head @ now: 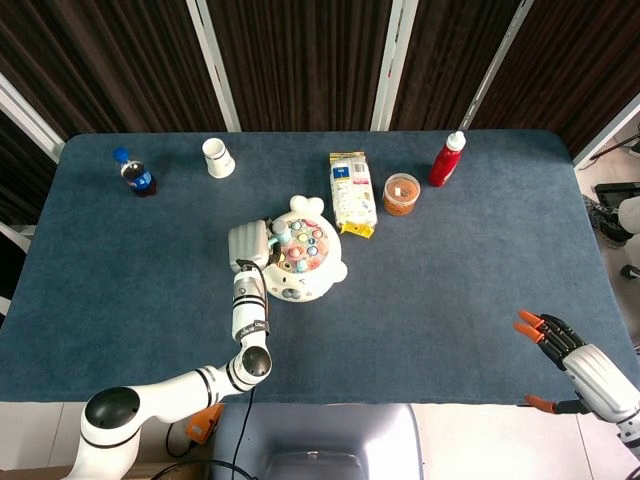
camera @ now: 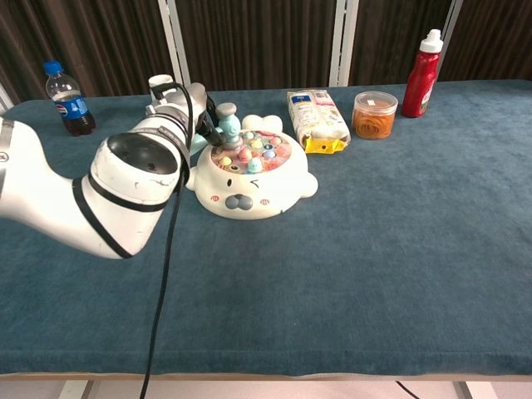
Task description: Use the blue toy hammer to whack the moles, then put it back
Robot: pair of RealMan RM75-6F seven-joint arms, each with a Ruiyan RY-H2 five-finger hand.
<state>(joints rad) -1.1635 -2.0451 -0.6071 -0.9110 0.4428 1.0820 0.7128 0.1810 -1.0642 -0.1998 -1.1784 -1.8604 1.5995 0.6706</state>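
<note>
From the head view, looking down, a dark blue counter [head: 450, 290] carries a white, animal-shaped mole game [head: 300, 260] a little left of its middle, with small coloured moles [head: 303, 247] dotted over its round top. The left robot hand [head: 247, 243] sits against the game's left side, its fingers wrapped around the blue toy hammer [head: 279, 236], whose pale head lies over the left side of the game. The right robot hand [head: 562, 345] hangs off the counter's near right corner, holding nothing, its orange-tipped fingers spread apart. Along the far edge, from left to right, stand a small cola bottle [head: 133, 174], a white cup [head: 218, 157], a flat snack packet [head: 352, 192], a clear tub with orange contents [head: 401, 193] and a red bottle [head: 447, 159]. From the chest view, level with the counter [camera: 374, 274], the left arm's white forearm fills the left side, and the left robot hand [camera: 187, 108] grips the blue toy hammer [camera: 226, 123] upright, its head down on a mole at the left of the game's top [camera: 248, 179]. The moles [camera: 253, 154] show pink, blue, yellow and green. The right robot hand does not appear here.
</note>
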